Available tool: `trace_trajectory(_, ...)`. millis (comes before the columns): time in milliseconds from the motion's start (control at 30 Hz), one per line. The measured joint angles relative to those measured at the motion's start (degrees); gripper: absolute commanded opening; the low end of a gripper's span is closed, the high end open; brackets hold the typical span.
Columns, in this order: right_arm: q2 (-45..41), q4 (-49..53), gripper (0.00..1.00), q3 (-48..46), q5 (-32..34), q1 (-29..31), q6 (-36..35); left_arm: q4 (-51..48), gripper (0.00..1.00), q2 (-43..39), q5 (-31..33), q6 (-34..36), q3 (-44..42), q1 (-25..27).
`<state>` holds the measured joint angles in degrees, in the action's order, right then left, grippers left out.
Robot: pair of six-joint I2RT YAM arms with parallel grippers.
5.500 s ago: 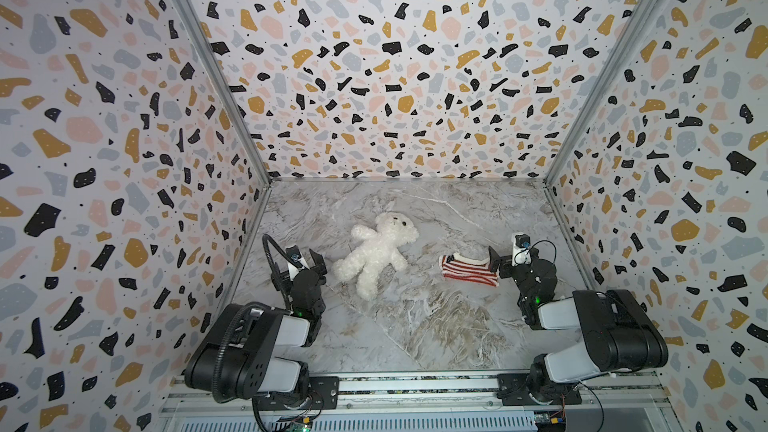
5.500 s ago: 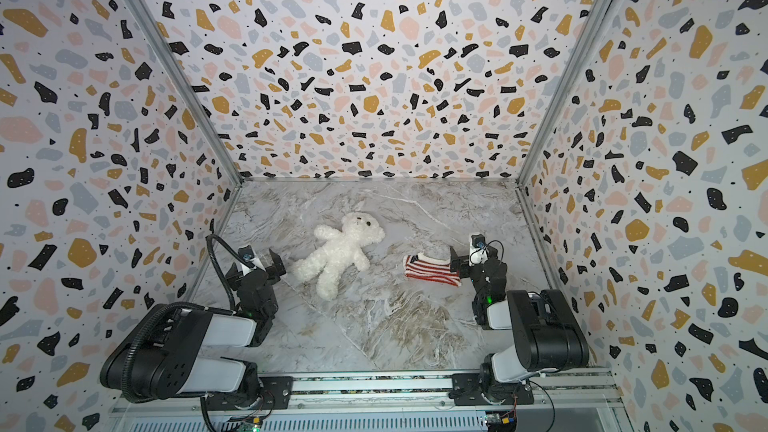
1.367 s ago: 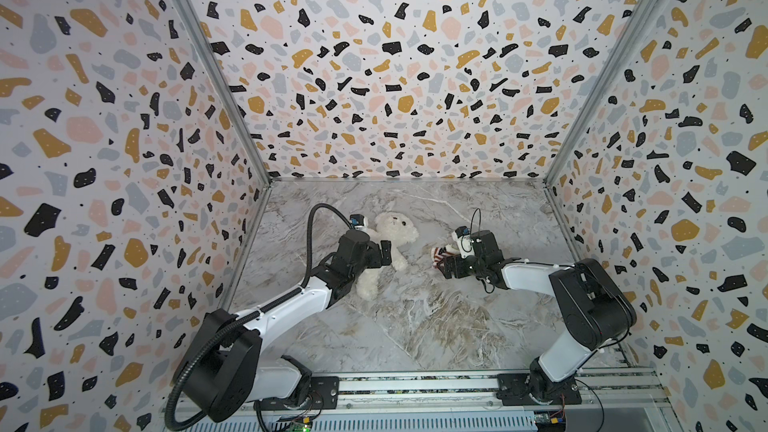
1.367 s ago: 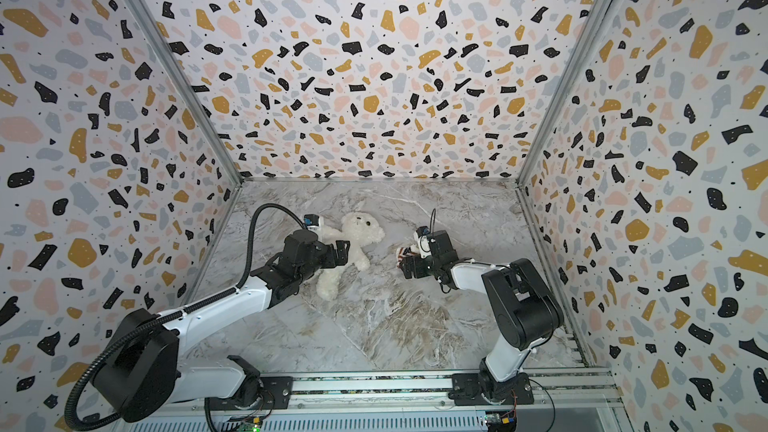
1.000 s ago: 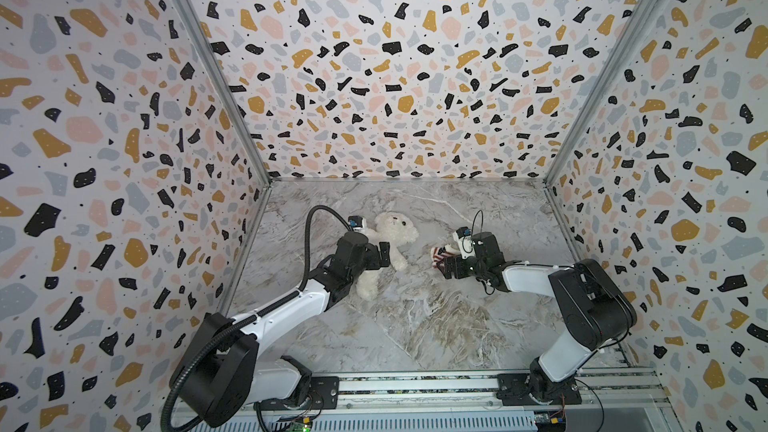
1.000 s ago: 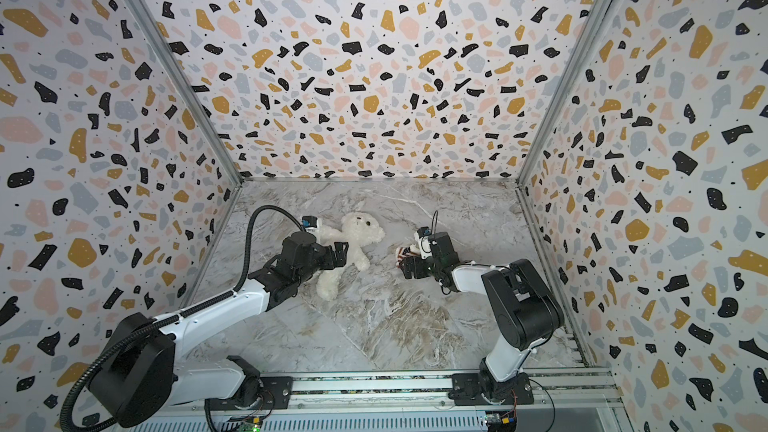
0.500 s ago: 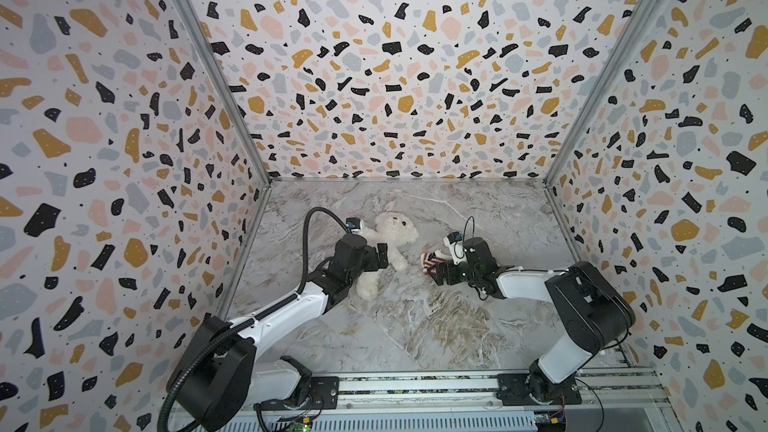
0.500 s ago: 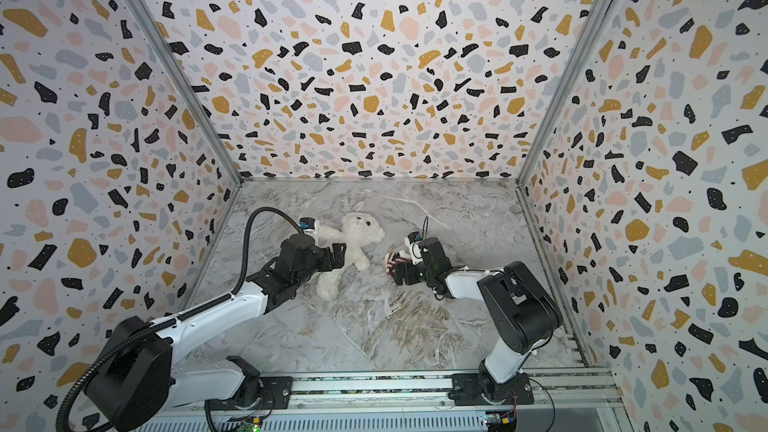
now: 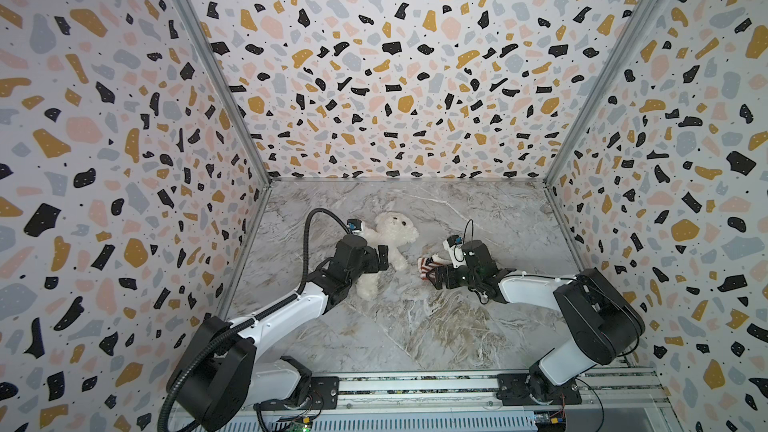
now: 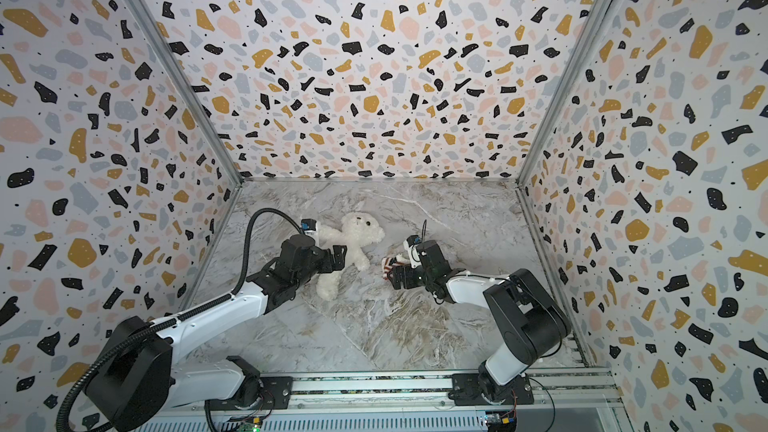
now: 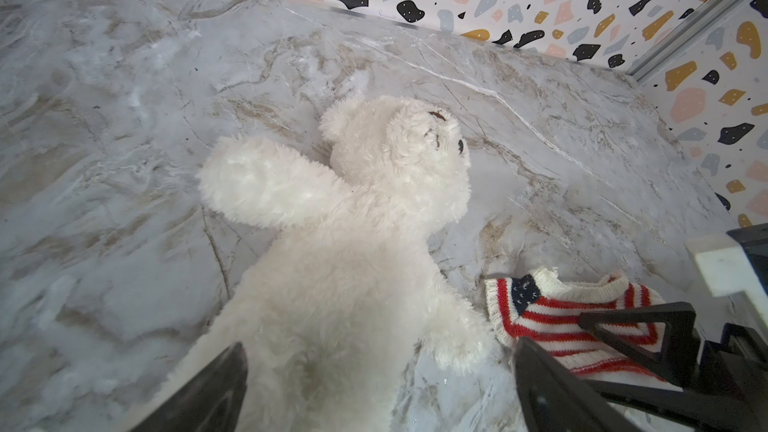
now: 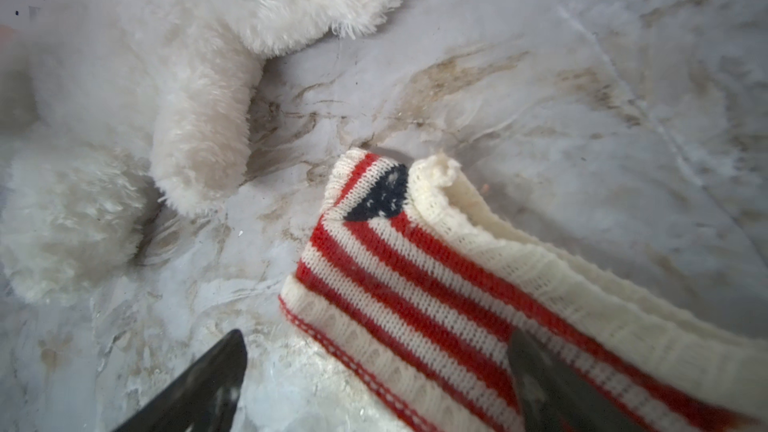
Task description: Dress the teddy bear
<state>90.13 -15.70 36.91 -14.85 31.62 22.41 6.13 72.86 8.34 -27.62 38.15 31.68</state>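
Currently we note the teddy bear (image 9: 390,234) lying left of centre on the tabletop (image 9: 415,326). The left tool (image 9: 380,258) is spread wide over its body. The right tool (image 9: 436,277) is spread wide at the striped sweater (image 9: 426,263).

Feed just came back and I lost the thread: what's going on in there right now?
Both arms are set up to dress the teddy bear, which lies bare on the marble table. The left gripper is open, its jaws straddling the bear's lower body. The right gripper is open too, poised over one end of the striped flag sweater lying beside the bear. Neither has a grip yet.
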Motion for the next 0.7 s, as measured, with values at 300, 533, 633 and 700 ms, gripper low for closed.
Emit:
trace_trajectory(300,-7.1,3.7,0.99,0.0,-0.4,-2.8,-1.0,-4.0,1.0,4.4,-0.3,2.5,8.2,0.0)
trace_trajectory(533,-9.8,4.9,0.99,-1.0,-0.4,-3.5,-1.1,-4.8,1.0,14.4,1.0,4.9,16.1,0.0)
trace_trajectory(633,-10.3,5.2,0.99,-1.6,-0.4,-3.6,-1.2,-5.6,1.0,18.1,1.9,5.7,16.9,0.0)
trace_trajectory(700,-10.3,5.2,0.99,-1.7,-0.4,-3.7,-1.3,-6.1,1.0,20.2,2.5,6.0,17.0,0.0)
